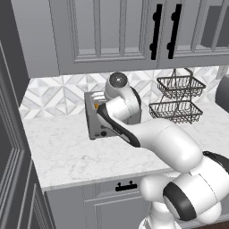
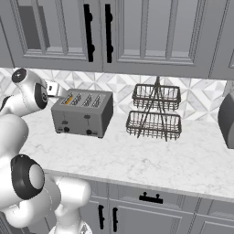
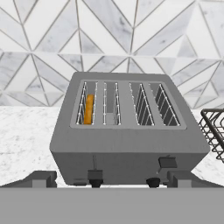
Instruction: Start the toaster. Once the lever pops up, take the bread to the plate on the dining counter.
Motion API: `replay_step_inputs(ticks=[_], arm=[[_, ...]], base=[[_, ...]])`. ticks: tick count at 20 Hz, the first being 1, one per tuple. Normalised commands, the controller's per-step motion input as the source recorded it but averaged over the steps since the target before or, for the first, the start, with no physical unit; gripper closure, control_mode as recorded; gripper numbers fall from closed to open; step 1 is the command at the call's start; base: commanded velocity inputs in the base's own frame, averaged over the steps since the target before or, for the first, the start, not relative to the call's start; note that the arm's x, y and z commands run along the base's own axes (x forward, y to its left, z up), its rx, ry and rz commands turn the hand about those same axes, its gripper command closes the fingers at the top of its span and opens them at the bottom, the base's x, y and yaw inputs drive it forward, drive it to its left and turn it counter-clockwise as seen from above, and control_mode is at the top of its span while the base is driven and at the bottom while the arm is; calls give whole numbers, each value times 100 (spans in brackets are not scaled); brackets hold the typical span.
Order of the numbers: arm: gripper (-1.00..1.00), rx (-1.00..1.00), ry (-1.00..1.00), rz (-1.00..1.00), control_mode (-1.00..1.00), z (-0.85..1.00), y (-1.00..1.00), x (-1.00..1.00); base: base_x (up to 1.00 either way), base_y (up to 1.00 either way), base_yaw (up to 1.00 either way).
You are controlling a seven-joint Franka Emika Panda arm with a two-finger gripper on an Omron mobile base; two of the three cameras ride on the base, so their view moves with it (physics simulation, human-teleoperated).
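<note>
The grey four-slot toaster point(image 3: 127, 148) stands on the marble kitchen counter point(image 2: 137, 160) against the tiled wall. It also shows at the toaster point(image 2: 82, 114) and, half hidden by my arm, at the toaster point(image 1: 94, 123). The bread point(image 3: 89, 109) sits sunk in the leftmost slot, only its orange edge showing; it is a small orange strip at the bread point(image 2: 68, 99). On the front face the left lever point(image 3: 95, 174) sits lower than the right lever point(image 3: 167, 162). My gripper point(image 3: 111, 180) hovers in front of and above the toaster, open, nothing between its fingers. The plate and the dining counter are out of view.
A two-tier black wire basket rack point(image 2: 155, 112) stands right of the toaster. A dark appliance point(image 2: 227, 121) sits at the far right. Upper cabinets point(image 2: 137, 36) hang over the counter. A tall cabinet wall point(image 1: 11, 147) closes the left end.
</note>
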Motion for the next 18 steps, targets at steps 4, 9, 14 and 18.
replay_step_inputs(ticks=[4, 9, 14, 18], arm=[[-100, 0, 0, 0, -100, 0, 0, 0], [-100, 0, 0, 0, -100, 0, 0, 0], [-100, 0, 0, 0, -100, 0, 0, 0], [-100, 0, 0, 0, -100, 0, 0, 0]], base=[[0, 0, 0], [0, 0, 0], [0, 0, 0], [0, 0, 0]])
